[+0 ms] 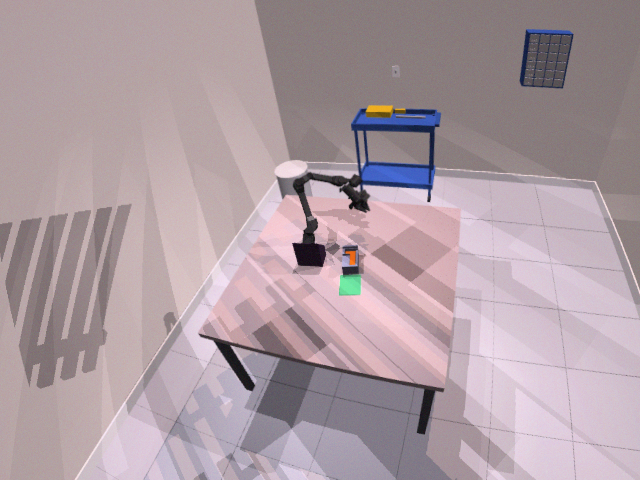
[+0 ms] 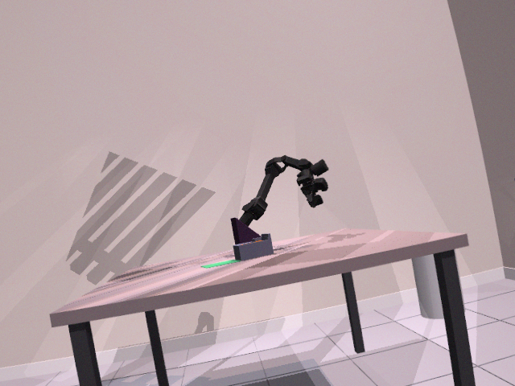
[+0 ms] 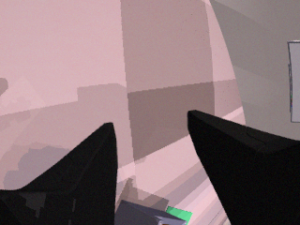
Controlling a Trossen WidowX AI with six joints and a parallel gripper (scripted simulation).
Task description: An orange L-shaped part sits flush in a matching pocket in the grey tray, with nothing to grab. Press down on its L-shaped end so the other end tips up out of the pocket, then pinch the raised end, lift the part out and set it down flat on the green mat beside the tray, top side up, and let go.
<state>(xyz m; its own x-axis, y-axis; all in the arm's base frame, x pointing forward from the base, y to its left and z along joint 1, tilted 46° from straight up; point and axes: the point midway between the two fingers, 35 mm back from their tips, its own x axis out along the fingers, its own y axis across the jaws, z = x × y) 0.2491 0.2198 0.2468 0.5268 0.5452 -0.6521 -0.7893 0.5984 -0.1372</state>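
The orange L-shaped part (image 1: 352,257) lies in the grey tray (image 1: 350,270) (image 2: 253,250) (image 3: 136,214); a thin orange sliver shows above the tray wall in the exterior view. It looks level, but the part is too small to tell its exact seating. The green mat (image 1: 349,285) (image 2: 220,264) (image 3: 181,214) lies flat beside the tray, with nothing on it. My gripper (image 1: 364,205) (image 2: 319,194) (image 3: 152,126) is partly open and empty. It hangs high above the table, beyond the tray on the side away from the mat, touching nothing.
The arm's dark base bracket (image 1: 309,254) (image 2: 241,233) stands on the table close beside the tray. A blue cart (image 1: 395,121) with yellow items stands beyond the table's far edge, near a pale round bin (image 1: 292,175). The table (image 1: 392,330) carries striped shadows.
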